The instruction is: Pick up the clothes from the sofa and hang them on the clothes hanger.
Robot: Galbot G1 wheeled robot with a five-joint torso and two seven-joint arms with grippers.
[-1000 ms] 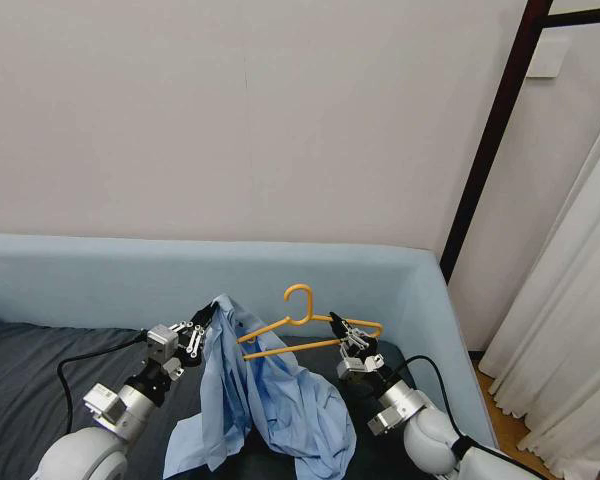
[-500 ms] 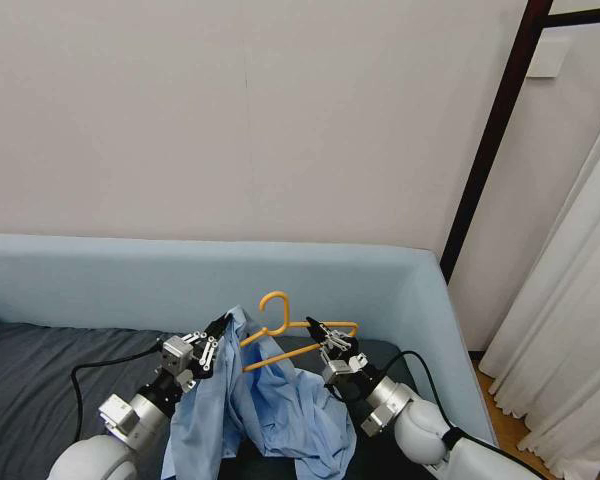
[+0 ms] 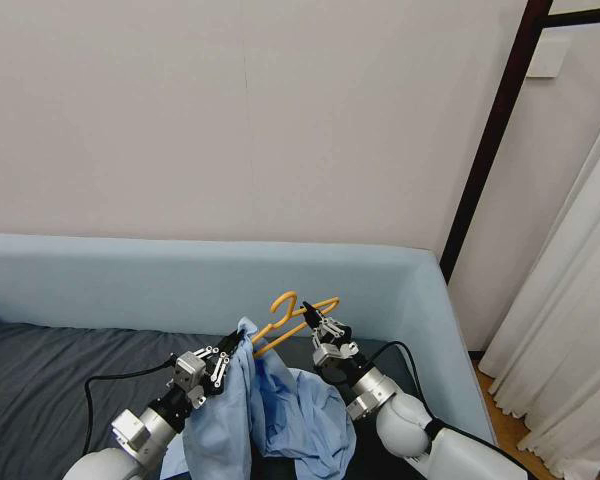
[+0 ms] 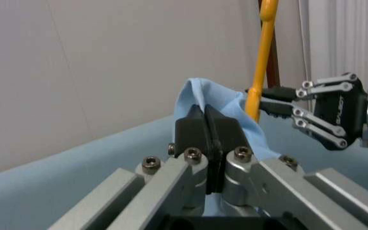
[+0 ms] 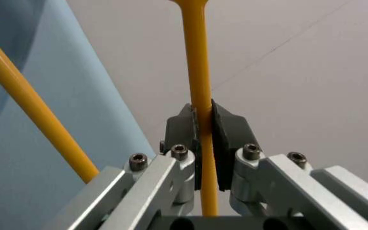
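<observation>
A light blue shirt (image 3: pixel 280 415) hangs in folds above the dark sofa seat (image 3: pixel 50 380). My left gripper (image 3: pixel 223 356) is shut on its upper edge, and the pinched cloth (image 4: pixel 212 103) bunches just past the closed pads. An orange hanger (image 3: pixel 292 316) is held up by my right gripper (image 3: pixel 315 330), which is shut on one of its bars (image 5: pixel 200 105). The hanger's lower end runs into the shirt beside the left gripper. Both grippers are close together in front of the sofa's light blue backrest (image 3: pixel 120 280).
The sofa's right arm (image 3: pixel 420 320) rises beside my right arm. A dark door frame (image 3: pixel 490 140) and a white curtain (image 3: pixel 570 330) stand to the right. A black cable (image 3: pixel 120 375) trails across the seat from my left arm.
Both grippers moved toward each other. The hanger tilted steeply, with its hook now up and leftward, and the shirt bunched narrower between the arms.
</observation>
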